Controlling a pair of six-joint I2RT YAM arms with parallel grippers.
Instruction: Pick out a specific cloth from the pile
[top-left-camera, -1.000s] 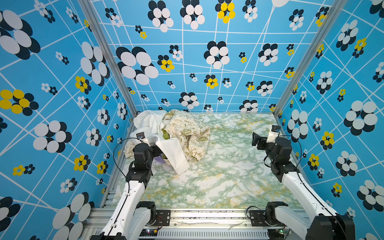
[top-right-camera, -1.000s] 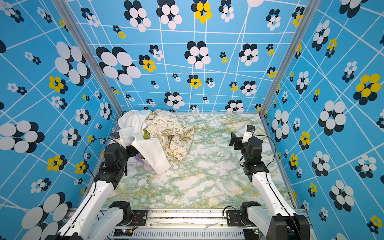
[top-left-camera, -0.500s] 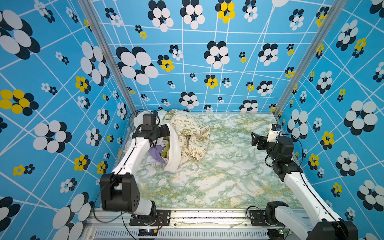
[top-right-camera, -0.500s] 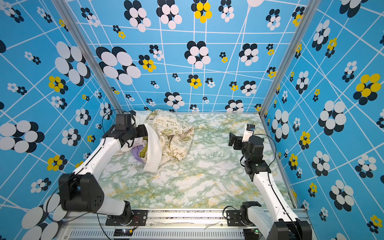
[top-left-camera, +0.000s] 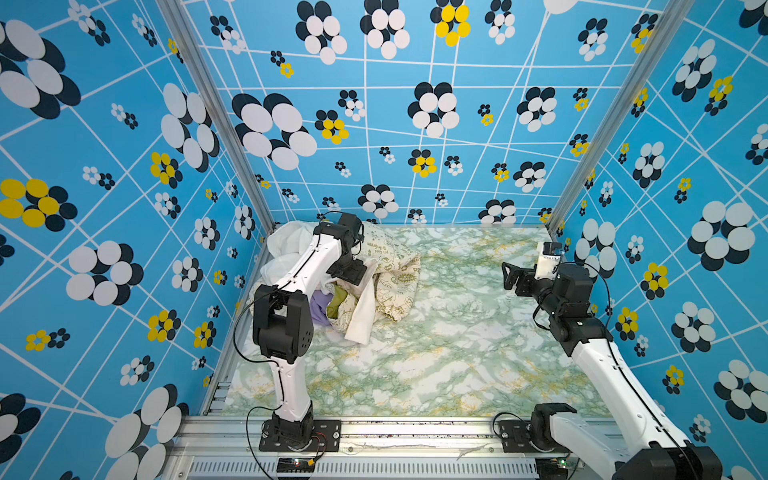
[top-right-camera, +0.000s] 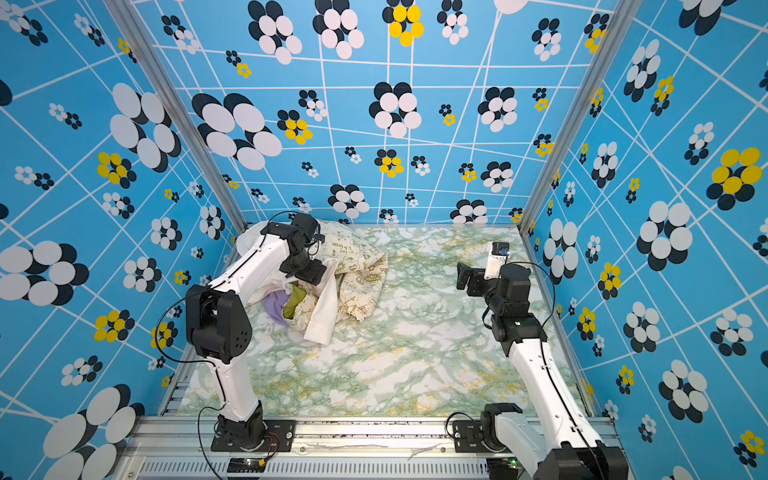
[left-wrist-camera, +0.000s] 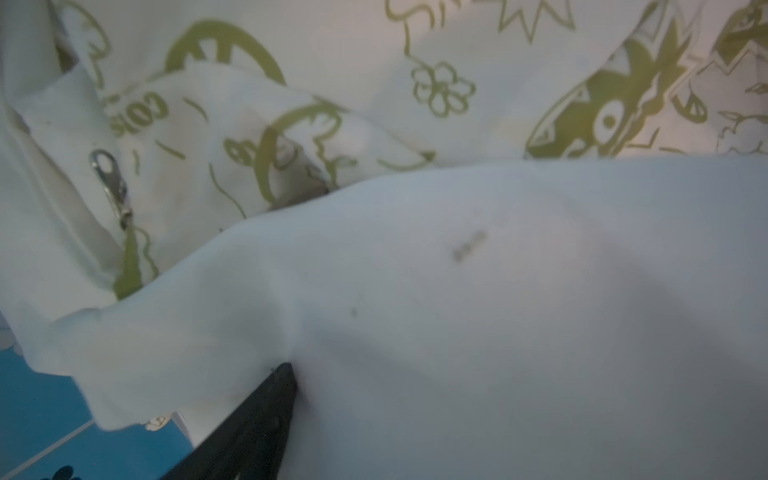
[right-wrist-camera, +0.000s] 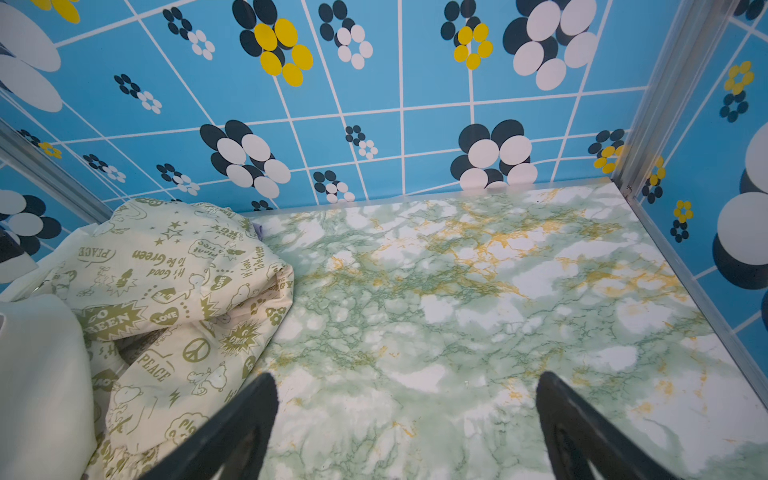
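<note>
Lavender-purple cloth of thin plain fabric (top-left-camera: 318, 308) lies half-buried at the left edge of the heap of white and green-printed cream fabrics (top-left-camera: 392, 266). Left jaws, higher up a second ago, now press into a plain white cloth (left-wrist-camera: 498, 311); whether they grip cannot be told. Right jaws gape, released, over the green-marbled bench (top-left-camera: 457, 353). Target seems ungrasped.

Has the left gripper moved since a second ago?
Yes. The left gripper has gone farther from the front rail, toward the back wall, and is now over the pile.
</note>
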